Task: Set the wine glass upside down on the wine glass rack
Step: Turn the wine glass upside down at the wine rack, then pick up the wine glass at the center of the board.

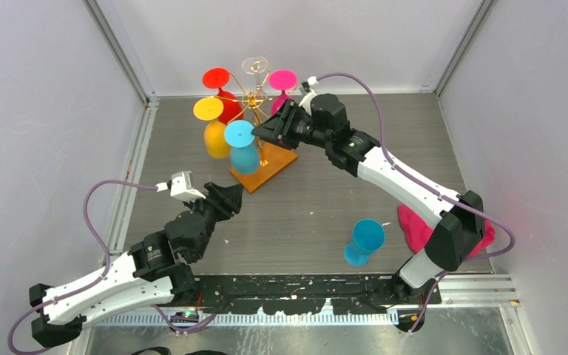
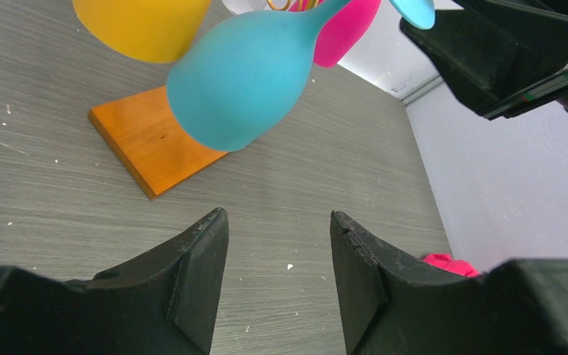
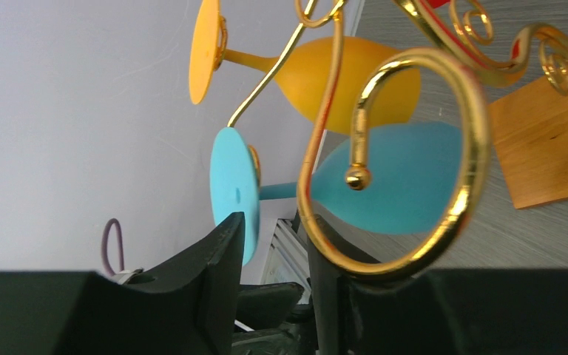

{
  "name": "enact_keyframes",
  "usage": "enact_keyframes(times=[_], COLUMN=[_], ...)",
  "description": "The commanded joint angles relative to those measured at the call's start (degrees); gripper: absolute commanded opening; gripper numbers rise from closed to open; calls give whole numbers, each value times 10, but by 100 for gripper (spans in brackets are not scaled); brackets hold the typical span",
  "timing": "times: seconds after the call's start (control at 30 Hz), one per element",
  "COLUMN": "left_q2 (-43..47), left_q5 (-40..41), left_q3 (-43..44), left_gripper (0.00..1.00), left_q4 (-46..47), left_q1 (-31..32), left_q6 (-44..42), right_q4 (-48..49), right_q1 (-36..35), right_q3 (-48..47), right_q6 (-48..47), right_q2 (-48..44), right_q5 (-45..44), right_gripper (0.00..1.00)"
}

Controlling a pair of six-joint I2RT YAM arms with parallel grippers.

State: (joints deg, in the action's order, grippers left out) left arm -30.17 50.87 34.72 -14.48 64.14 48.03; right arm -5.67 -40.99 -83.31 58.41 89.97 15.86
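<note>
- Plainly, the cyan wine glass [image 1: 242, 151] hangs upside down on the wine glass rack [image 1: 274, 164], just ahead of the right hand [image 1: 260, 133]; flat round foot on top, bowl mouth toward the table [image 1: 318, 192], long axis close to upright
- its matte, opaque foot disc sits beside one finger of that hand; I cannot tell if they touch
- rack: thin shiny gold wire curled into scrolls, on a flat orange-brown wooden rectangle; one scroll loop crosses in front of the right hand's other finger
- right hand: fingers parted by a narrow gap, gripping nothing
- left hand [image 2: 277, 222]: fingers well apart, empty, the hung cyan bowl ahead of and above it
- beyond the right hand hang a yellow glass [image 1: 211, 126], a red glass [image 1: 222, 89], a pink glass [image 1: 282, 81] and a clear glass [image 1: 254, 65], all foot-up
- behind the right hand, near its arm's base, a second cyan glass [image 1: 362, 240] stands mouth-up beside a crumpled pink cloth [image 1: 413, 228]
</note>
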Motion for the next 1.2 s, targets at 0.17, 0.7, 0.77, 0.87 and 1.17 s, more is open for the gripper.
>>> enact_keyframes(times=[0.17, 0.7, 0.77, 0.87, 1.17], left_q2=[-1, -8, -14, -30, -118], left_q5=[5, -7, -15, -35, -118], left_q3=[26, 39, 44, 58, 113], left_gripper=[54, 55, 55, 55, 57], left_q4=[6, -7, -8, -16, -57], left_q1=[2, 3, 3, 3, 3], left_q6=[-13, -16, -23, -42, -84], right_q4=[25, 1, -7, -26, -116], right_q1=[5, 4, 5, 4, 5], right_q3=[23, 40, 48, 66, 122], right_q6=[-25, -48, -57, -75, -172], right_q2=[-54, -111, -128, -164, -284], right_q5=[-23, -42, -50, -77, -213], right_gripper=[48, 49, 49, 49, 49])
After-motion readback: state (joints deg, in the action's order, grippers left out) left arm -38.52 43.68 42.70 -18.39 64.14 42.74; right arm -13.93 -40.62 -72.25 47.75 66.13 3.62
